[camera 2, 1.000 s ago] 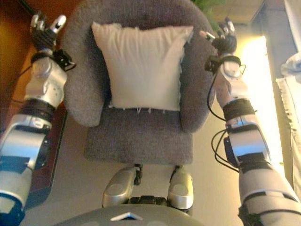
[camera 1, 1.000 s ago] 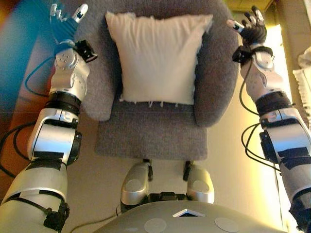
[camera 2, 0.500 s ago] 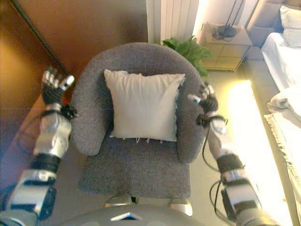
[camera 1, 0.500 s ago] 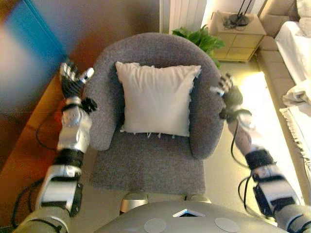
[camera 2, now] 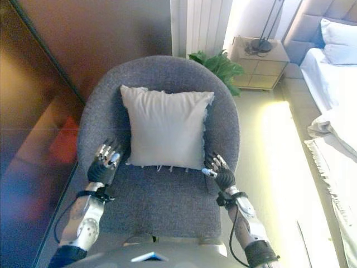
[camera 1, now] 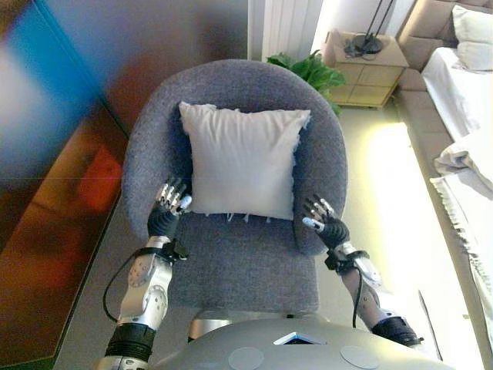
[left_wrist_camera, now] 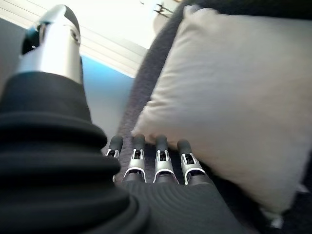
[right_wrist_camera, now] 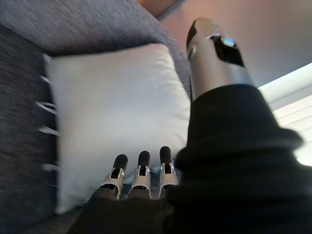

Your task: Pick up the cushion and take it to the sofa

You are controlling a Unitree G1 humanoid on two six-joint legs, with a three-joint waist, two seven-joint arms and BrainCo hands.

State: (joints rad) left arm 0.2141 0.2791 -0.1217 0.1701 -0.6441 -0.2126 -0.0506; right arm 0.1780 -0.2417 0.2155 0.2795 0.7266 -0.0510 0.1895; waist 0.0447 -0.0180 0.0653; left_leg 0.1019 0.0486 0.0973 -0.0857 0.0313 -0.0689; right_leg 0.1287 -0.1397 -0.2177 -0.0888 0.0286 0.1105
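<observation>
A white square cushion (camera 1: 243, 160) leans upright against the back of a grey armchair (camera 1: 231, 254). My left hand (camera 1: 167, 213) is open, fingers straight, at the cushion's lower left corner over the chair's arm. My right hand (camera 1: 322, 224) is open at the cushion's lower right corner, by the other arm. Neither hand holds the cushion. In the left wrist view the cushion (left_wrist_camera: 234, 97) lies just past the fingertips (left_wrist_camera: 146, 144). In the right wrist view the cushion (right_wrist_camera: 112, 107) also lies just past the fingertips (right_wrist_camera: 141, 158).
A dark wooden wall panel (camera 1: 62, 193) runs along the left. Behind the chair stand a white radiator (camera 1: 289, 23), a green plant (camera 1: 312, 69) and a bedside cabinet (camera 1: 366, 65). A bed with white bedding (camera 1: 466, 116) is on the right.
The camera has pulled back and the whole view has shifted. Both hands have come down from beside the chair's upper arms to the cushion's lower corners. The cushion has not moved.
</observation>
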